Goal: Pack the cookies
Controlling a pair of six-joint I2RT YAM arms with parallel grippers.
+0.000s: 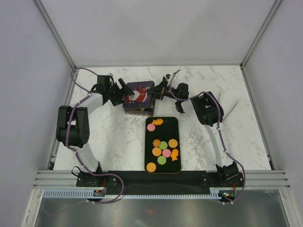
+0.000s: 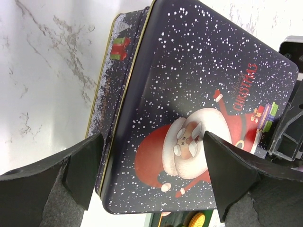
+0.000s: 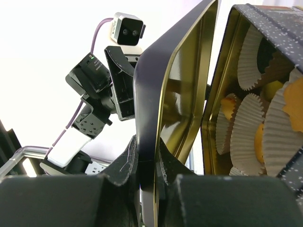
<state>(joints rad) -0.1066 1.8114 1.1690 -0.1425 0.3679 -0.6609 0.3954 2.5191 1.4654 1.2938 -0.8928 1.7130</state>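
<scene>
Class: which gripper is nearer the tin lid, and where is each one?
Right. The right gripper is shut on the rim of the lid. The left gripper hangs open over its printed top; whether it touches is unclear.

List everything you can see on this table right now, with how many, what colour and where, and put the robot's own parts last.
cookies: about ten; orange, pink and green; lying on the tray.
tray: one; black; middle of the table, just nearer than the tin.
tin: one; dark blue, gold inside; far centre of the table.
lid: one; dark blue with a Santa; over the tin, raised at one edge.
paper cups: several; white; inside the tin, some holding orange or yellow pieces.
table: one; white marble.
left gripper: one; black; open, fingers either side of the lid.
right gripper: one; black; shut on the lid's rim.
</scene>
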